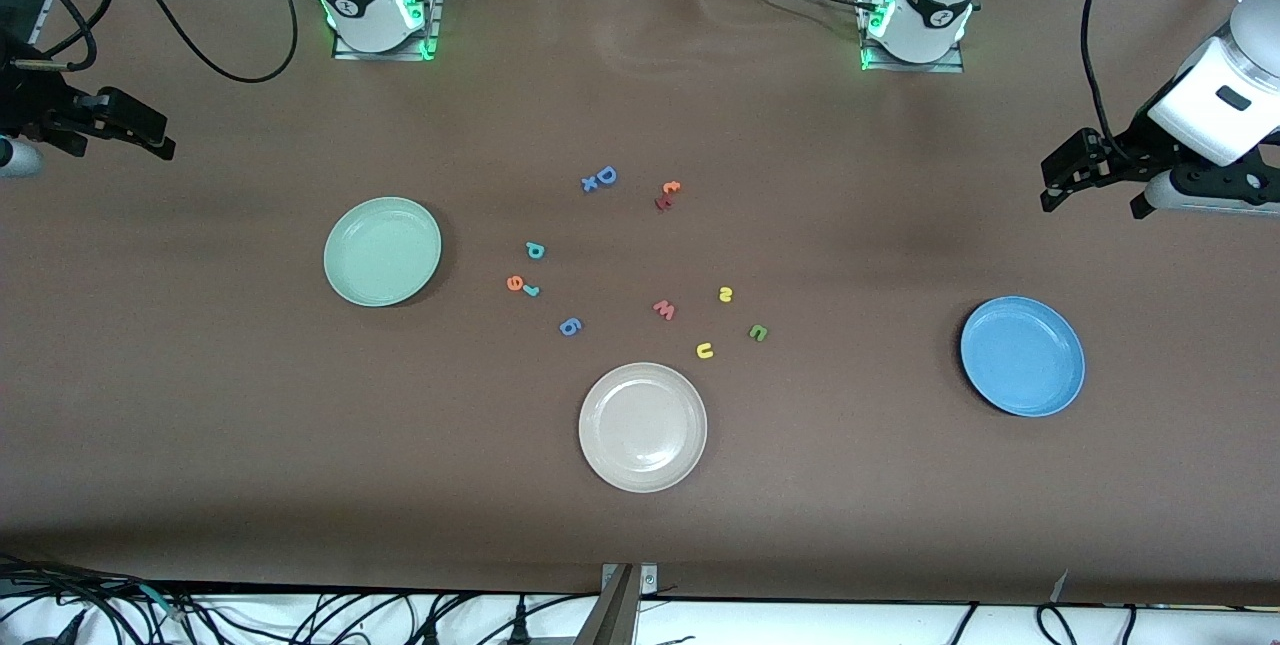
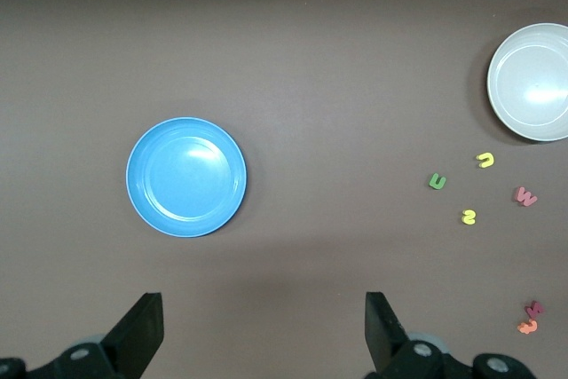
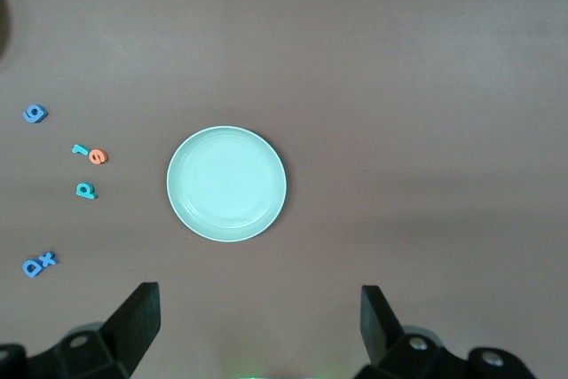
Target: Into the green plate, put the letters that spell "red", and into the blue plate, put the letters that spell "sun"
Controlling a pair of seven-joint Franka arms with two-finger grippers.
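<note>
The pale green plate lies toward the right arm's end of the table. Beside it are the teal "d", orange "e" and teal "r". The blue plate lies toward the left arm's end. Yellow "s", yellow "u" and green "n" lie mid-table. My left gripper hangs open and empty over bare table by the blue plate. My right gripper hangs open and empty by the green plate.
A cream-white plate sits nearest the front camera, mid-table. Other letters lie among the task's: blue "D", blue "g", pink "w", an orange and dark red pair.
</note>
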